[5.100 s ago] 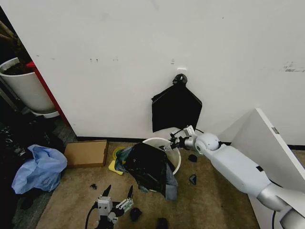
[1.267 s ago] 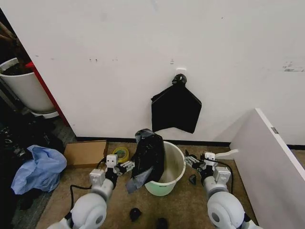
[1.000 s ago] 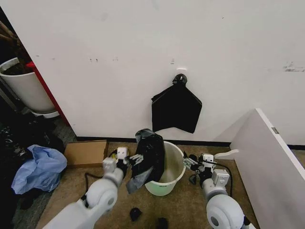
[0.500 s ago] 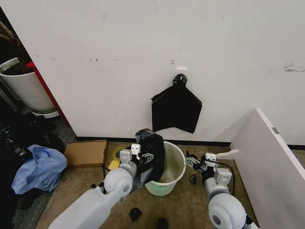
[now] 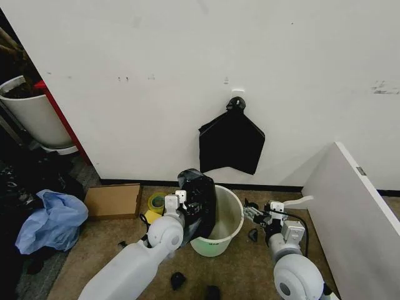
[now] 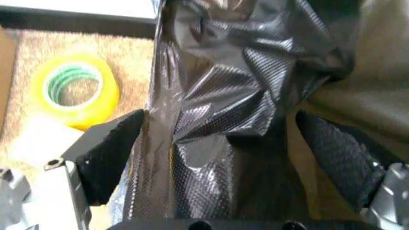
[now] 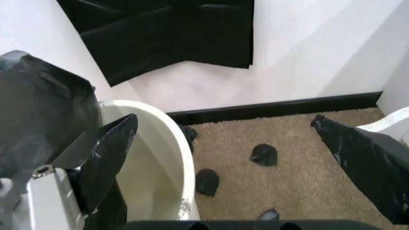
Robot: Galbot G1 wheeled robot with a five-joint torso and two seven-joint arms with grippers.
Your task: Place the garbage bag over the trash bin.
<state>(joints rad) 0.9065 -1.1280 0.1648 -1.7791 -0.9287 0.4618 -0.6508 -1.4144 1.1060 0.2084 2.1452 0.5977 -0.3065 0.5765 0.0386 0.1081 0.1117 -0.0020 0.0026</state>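
Since half a second ago, the left tool has been pushed against the garbage bag, fingers spread apart around its plastic, which is draped over the trash bin rim's left side, while the right tool is held open beside the bin.

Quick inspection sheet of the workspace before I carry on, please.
Surface: tan carpet.
Job's things: garbage bag draped over the bin's left rim, bunched, not spread; bin upright by the wall.
Clutter: yellow tape roll, cardboard box, blue plastic heap, small black scraps.
Grippers: left gripper open, bag between its fingers; right gripper open, beside the bin's right side.
Cables: black cable on the right wrist.
Surroundings: white wall, hanging black bag bundle, white tub.
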